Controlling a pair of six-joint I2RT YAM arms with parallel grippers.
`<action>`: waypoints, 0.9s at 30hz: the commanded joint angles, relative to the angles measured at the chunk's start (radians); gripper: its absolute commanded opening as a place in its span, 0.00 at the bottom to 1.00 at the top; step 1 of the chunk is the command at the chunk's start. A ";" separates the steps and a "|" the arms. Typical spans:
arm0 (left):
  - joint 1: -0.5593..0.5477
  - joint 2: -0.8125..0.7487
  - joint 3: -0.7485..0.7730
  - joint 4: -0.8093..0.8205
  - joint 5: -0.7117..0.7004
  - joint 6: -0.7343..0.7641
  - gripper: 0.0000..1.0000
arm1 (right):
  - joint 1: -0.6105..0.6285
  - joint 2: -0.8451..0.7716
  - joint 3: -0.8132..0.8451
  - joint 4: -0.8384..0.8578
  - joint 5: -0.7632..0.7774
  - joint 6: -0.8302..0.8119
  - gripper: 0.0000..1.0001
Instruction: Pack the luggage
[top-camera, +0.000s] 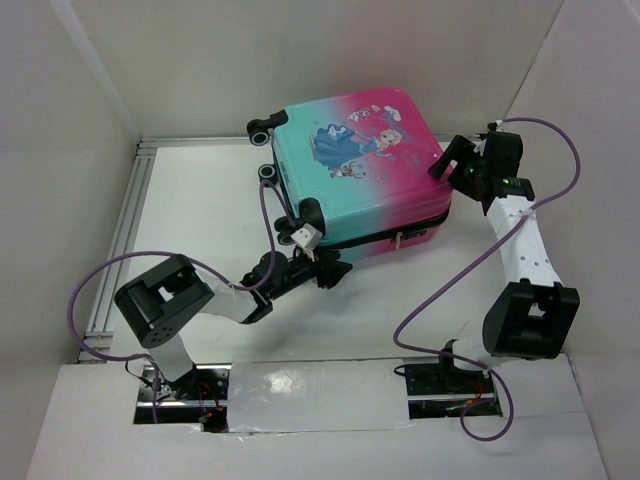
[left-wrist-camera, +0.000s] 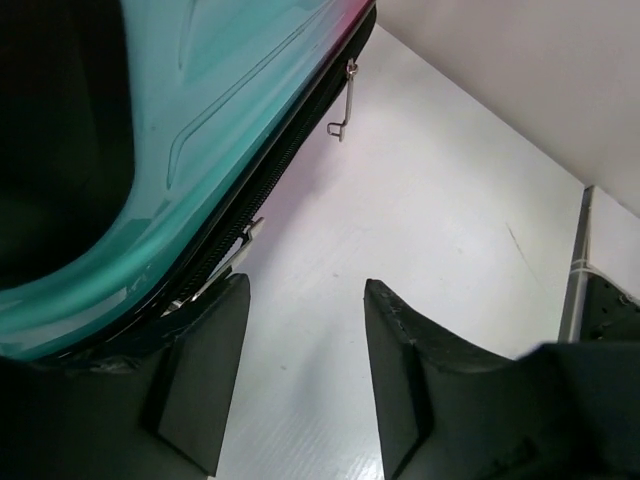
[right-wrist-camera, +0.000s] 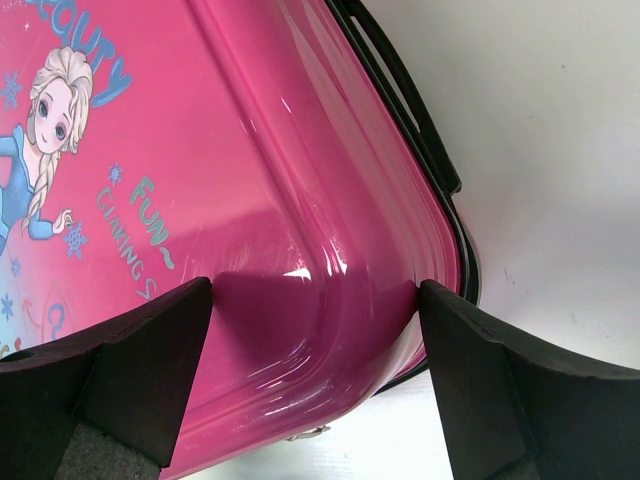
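Left wrist view: the left gripper (left-wrist-camera: 305, 295) stands open and empty beside the suitcase (left-wrist-camera: 200, 90) zipper (left-wrist-camera: 290, 150), with the shell cropped. The right gripper (right-wrist-camera: 315, 295) is spread wide astride the pink corner; contact is unclear.

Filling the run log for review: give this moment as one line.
luggage lid shut, flat on table | left gripper open beside teal corner | right gripper open astride pink corner

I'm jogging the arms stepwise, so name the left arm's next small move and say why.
Probably nudge the left claw sideways onto the zipper pull at the luggage seam and close. The claw is open and empty, and the pull lies just outside one finger.
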 joint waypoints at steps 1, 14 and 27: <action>0.027 0.005 -0.013 0.134 -0.074 -0.018 0.63 | 0.028 0.011 0.007 0.048 -0.052 0.012 0.89; 0.055 0.026 -0.091 0.199 -0.180 -0.217 0.67 | 0.037 0.020 0.017 0.039 -0.043 0.012 0.89; 0.082 0.100 -0.080 0.229 -0.182 -0.279 0.66 | 0.046 0.020 0.017 0.039 -0.024 0.012 0.89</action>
